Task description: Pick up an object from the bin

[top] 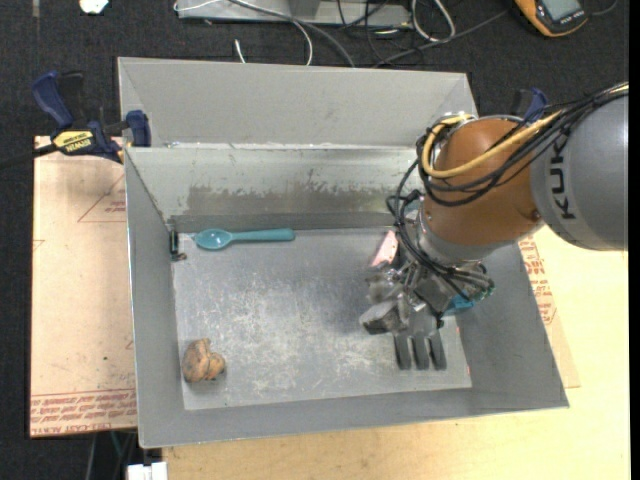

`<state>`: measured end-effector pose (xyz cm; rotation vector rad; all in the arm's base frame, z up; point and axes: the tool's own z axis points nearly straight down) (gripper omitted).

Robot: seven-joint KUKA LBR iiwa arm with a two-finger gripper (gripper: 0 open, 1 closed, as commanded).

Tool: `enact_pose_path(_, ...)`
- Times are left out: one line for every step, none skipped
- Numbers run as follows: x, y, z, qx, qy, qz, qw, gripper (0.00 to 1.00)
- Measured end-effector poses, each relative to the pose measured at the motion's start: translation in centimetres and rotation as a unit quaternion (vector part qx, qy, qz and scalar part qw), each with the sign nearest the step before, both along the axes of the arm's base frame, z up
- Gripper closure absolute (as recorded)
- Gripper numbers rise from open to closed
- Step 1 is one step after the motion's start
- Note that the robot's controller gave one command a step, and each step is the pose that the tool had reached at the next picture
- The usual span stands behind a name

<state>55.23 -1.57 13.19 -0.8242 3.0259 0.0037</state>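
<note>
My gripper (420, 352) hangs low over the bin floor in the front right part of the bin, with bare metal under its tip. A small grey, dark-edged piece (377, 320) lies just to its left, close against it; whether they touch I cannot tell. Behind it a pink thing (384, 251) peeks out from under the wrist, mostly hidden. A bit of blue (461, 304) shows at the gripper's right; I cannot tell whether it is a loose thing.
A teal plastic spoon (243, 237) lies along the back wall at the left. A brown, stone-like lump (203, 361) sits in the front left corner. A small dark item (176, 249) rests against the left wall.
</note>
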Motion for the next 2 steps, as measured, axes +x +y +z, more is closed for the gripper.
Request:
enact_pose_path(-1.6,-1.7,6.1,0.001,-0.0011,-0.009,1.0000,1.00)
enact_pose_path(-1.8,-0.8,11.2,0.001,0.0016,-0.018,0.9998,1.00)
